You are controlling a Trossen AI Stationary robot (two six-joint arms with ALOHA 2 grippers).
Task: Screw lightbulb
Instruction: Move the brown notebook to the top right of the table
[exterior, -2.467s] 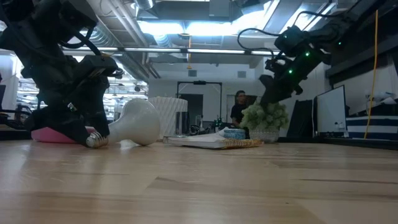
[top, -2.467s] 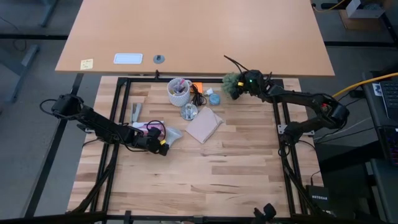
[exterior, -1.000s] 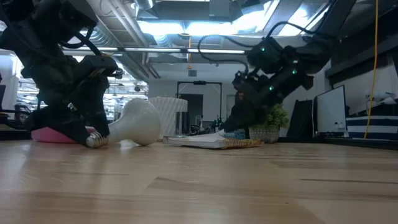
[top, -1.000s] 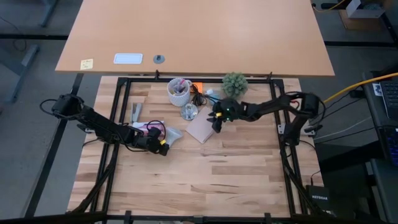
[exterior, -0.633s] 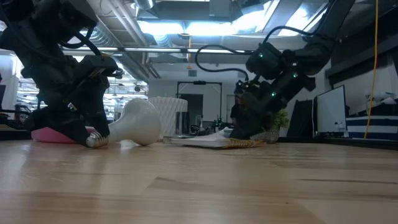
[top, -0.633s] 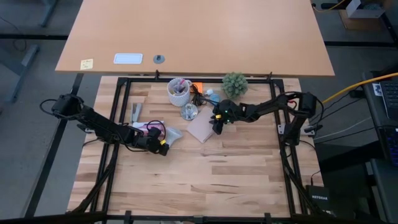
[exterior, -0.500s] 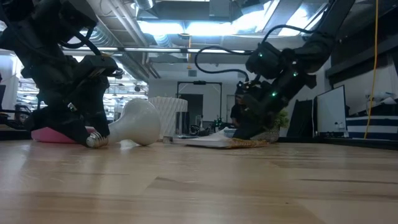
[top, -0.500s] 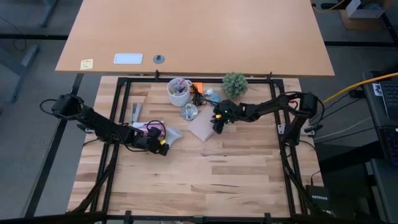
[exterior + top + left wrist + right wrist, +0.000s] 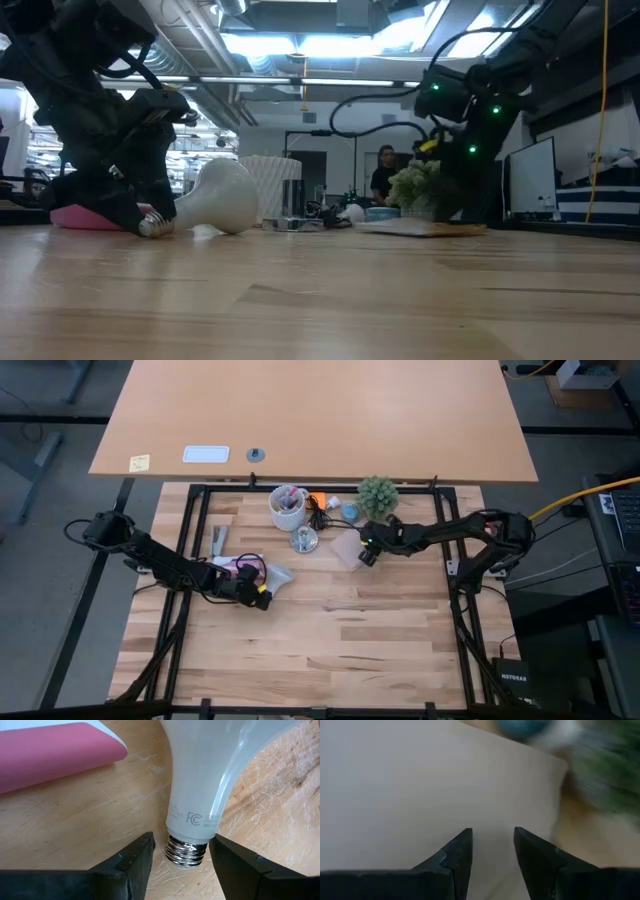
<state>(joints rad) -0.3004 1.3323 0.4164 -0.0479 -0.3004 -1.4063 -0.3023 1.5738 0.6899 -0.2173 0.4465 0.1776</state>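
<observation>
Two grippers are at work on your pale wooden bench (image 9: pixel 330 630). Your left gripper (image 9: pixel 262 600) sits low at the bench's left side, its dark fingers (image 9: pixel 132 862) spread apart on either side of the silver-grey screw base of the white frosted lightbulb (image 9: pixel 210 780), with a gap showing on each side, so nothing is clamped. The lightbulb lies on its side on the bench, just beside a flat pink object (image 9: pixel 55 752). Your right gripper (image 9: pixel 366 553) is near the bench's far edge, over a flat beige sheet (image 9: pixel 420 785), close to the small green potted plant (image 9: pixel 378 493); its fingers (image 9: pixel 457 852) stand slightly apart, holding nothing. A white cup of pens (image 9: pixel 287 505) stands well apart from the lightbulb.
</observation>
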